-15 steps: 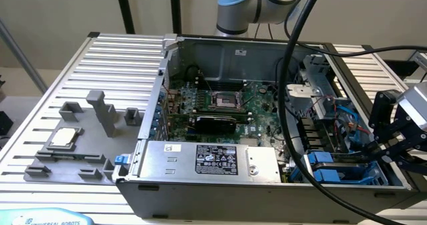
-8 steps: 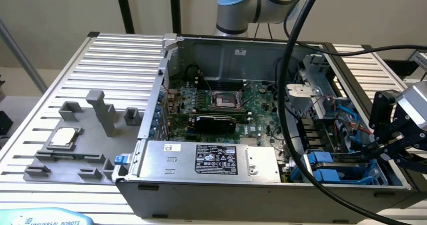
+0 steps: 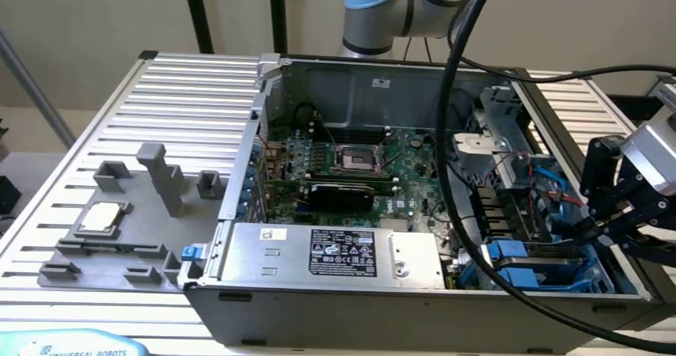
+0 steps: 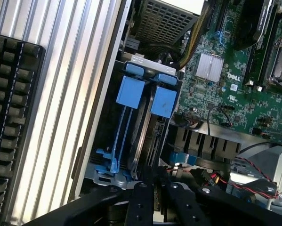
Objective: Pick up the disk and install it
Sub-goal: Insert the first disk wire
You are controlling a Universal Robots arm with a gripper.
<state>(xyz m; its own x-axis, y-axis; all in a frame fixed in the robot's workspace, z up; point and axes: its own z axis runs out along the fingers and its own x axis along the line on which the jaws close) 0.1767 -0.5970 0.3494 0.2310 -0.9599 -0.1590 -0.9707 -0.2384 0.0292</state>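
Disk stands on edge inside the open PC case, in the drive bay at its 4 o'clock corner (exterior view). From my gripper it lies at 8 o'clock, just beside, long axis running away; jaws nearly shut.

I see the disk standing on edge in its bright blue frame, slotted into the drive bay at a corner of the case, beside a second blue carrier.
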